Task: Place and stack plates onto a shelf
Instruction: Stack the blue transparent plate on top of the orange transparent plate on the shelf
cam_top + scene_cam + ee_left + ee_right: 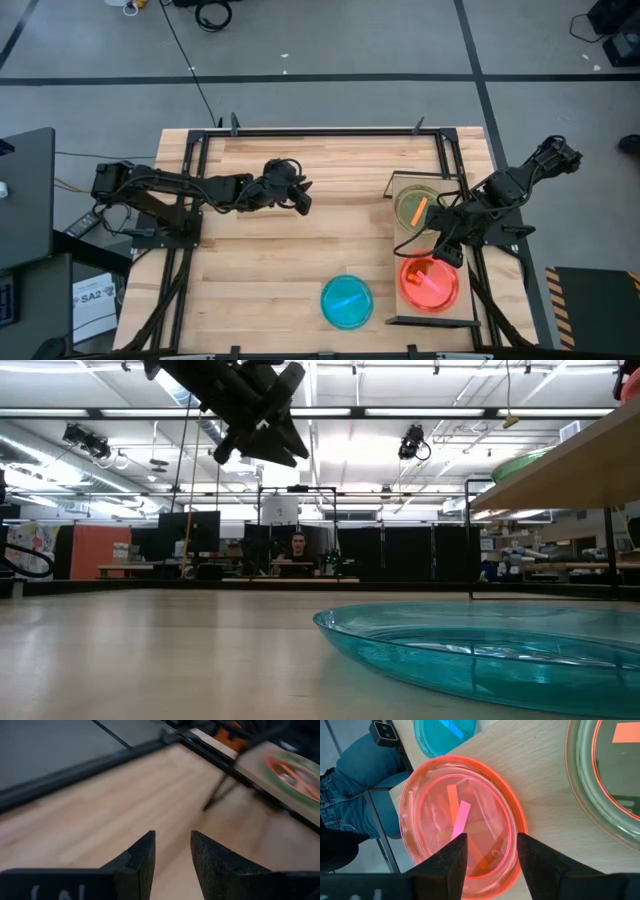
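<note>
My right pincer (487, 857) hung spread just above the orange plate (462, 822) on the shelf (545, 785), gripping nothing, and I judged that plate light, stiff and slick, best pinched at its thin rim, not its smooth middle.

Robotics lab or open workshop hall. Low view: high ceiling with pipes and strip lights (330, 385), rows of desks with monitors (190, 530) centre left, person seated (298, 550) at centre. High view: cables (205, 15) on grey floor, top.
</note>
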`<state>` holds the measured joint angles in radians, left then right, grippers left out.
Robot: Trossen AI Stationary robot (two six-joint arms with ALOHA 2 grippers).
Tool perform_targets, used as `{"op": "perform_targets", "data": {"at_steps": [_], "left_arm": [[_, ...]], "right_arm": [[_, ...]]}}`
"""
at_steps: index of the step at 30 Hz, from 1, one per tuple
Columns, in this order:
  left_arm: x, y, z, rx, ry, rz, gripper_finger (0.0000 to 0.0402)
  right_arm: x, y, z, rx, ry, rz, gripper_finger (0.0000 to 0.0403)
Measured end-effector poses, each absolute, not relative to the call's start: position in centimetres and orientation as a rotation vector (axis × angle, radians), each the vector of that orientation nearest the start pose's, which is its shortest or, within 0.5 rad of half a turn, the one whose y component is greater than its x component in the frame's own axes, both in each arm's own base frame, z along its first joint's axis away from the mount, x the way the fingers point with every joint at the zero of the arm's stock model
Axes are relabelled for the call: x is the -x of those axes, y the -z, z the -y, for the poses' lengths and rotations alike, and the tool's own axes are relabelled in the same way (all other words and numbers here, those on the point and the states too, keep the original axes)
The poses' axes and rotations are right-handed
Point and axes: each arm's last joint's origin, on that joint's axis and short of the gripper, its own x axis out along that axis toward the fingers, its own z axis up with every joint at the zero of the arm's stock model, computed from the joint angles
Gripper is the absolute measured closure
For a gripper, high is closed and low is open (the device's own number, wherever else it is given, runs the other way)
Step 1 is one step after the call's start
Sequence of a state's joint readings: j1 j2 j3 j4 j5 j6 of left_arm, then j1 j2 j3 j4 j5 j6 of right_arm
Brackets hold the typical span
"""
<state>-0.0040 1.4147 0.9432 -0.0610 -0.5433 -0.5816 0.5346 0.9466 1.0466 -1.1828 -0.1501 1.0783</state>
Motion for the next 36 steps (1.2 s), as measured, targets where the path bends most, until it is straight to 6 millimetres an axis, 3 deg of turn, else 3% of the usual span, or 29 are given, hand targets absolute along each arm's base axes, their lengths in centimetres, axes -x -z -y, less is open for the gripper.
{"op": "perform_targets", "data": {"at_steps": [8,24,36], "left_arm": [[-31.4,-24.3,0.0,0.494,-0.422,-0.484,0.0271],[-32.6,-18.7,8.5,0.603,-0.29,-0.668,0.0271],[-33.5,-15.7,13.1,0.7,-0.194,-0.626,0.0271]], "right_arm": [[-12.6,-31.7,-8.0,-0.723,0.028,-1.275,0.022],[-12.6,-31.7,-8.0,-0.724,0.026,-1.272,0.0221],[-12.6,-31.7,-8.0,-0.725,0.024,-1.27,0.0221]]}}
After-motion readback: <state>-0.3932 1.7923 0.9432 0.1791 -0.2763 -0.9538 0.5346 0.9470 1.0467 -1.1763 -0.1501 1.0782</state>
